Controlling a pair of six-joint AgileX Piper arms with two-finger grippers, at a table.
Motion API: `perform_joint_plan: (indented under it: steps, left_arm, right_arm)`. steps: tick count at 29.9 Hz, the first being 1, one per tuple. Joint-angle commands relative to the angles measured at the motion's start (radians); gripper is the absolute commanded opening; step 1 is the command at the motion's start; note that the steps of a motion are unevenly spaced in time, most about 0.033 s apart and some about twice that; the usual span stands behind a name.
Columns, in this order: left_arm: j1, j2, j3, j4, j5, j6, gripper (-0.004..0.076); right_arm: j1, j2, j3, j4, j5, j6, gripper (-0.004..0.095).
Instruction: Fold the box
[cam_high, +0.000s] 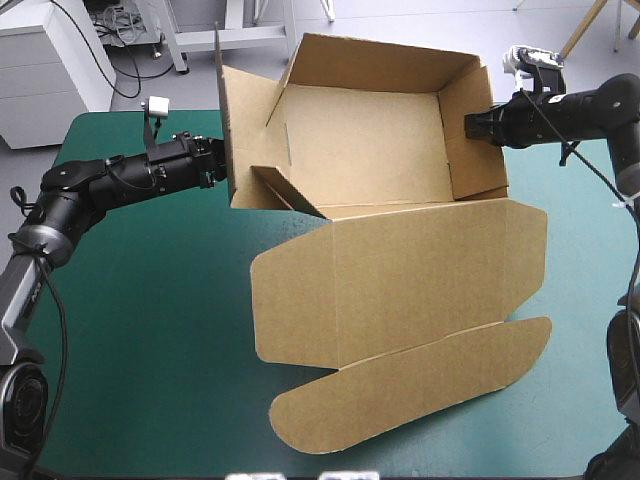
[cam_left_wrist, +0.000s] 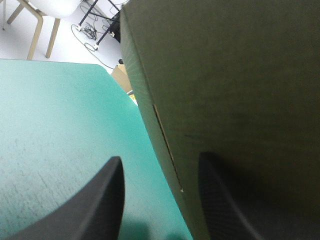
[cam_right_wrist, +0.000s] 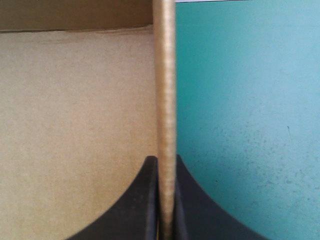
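Left gripper at mid-left has its jaws wide apart, with the left wall of the box in front of them unclamped. The box sits at upper centre on the teal-green cover, walls raised, its lid flat below it. At upper right, the right gripper is pinched tight on the right wall's edge. With nothing gripping the left wall, it could spring outward. A pull from the right alone could skew the tray.
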Motion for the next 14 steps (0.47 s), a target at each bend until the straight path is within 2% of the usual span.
perform_joint_plan:
  steps: [1, 14]
  left_arm:
    - [-0.042, -0.039, -0.074, -0.092, -0.001, 0.002, 0.033]
    - [-0.129, -0.039, -0.204, -0.05, -0.142, -0.032, 0.0331]
  right_arm:
    - [-0.008, -0.043, -0.03, 0.067, -0.038, 0.006, -0.0019]
    - [-0.008, -0.043, -0.03, 0.061, -0.035, 0.008, -0.0019]
